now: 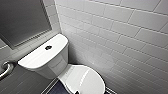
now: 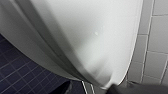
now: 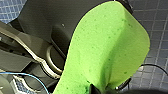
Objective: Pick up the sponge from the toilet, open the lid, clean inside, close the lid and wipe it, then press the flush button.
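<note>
Green sponge (image 3: 107, 50) clamped in right gripper (image 3: 103, 89): pickup done; lid (image 1: 83, 80) of toilet (image 1: 53, 63) lies shut, inside cleaning cannot be told; flush button (image 1: 48, 47) likely awaits pressing.

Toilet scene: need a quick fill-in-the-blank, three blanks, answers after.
1. The lid of the toilet is ____.
2. The sponge in the right wrist view is bright ____.
3. The flush button sits on top of the white ____.
Missing words: closed; green; tank.
</note>
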Robot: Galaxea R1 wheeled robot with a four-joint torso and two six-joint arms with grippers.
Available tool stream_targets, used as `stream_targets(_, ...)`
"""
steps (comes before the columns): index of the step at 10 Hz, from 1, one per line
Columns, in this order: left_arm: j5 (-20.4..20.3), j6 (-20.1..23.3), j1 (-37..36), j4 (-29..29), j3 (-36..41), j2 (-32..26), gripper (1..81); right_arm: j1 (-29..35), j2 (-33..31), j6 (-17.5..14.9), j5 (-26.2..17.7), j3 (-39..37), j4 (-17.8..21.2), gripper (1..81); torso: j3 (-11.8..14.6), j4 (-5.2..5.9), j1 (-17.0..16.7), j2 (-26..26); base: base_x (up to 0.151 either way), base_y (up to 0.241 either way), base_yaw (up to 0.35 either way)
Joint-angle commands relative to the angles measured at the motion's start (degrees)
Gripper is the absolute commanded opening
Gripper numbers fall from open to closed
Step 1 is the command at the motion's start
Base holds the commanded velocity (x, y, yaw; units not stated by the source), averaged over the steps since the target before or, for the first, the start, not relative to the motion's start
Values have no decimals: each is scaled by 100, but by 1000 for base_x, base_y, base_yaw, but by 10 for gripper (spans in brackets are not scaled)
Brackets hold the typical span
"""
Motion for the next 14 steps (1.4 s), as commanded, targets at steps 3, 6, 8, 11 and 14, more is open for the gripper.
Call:
stream_targets(3,289,-45,-646,65,295,5,811,-236,-139,-9,-390,67,-118,10,0,0,0,0,0,0,0)
stream_targets(6,149,-54,-672,48,207,40,811,-272,-165,0,-390,75,-118,10,0,0,0,0,0,0,0)
stream_targets(8,140,-63,-725,39,242,31,811,-263,-183,0,-398,102,-118,10,0,0,0,0,0,0,0)
stream_targets(11,148,-80,-733,39,400,-21,811,-254,-200,-9,-398,207,-127,10,0,0,0,0,0,0,0)
stream_targets(14,140,-89,-698,39,567,-118,811,-246,-209,-9,-398,224,-127,10,0,0,0,0,0,0,0)
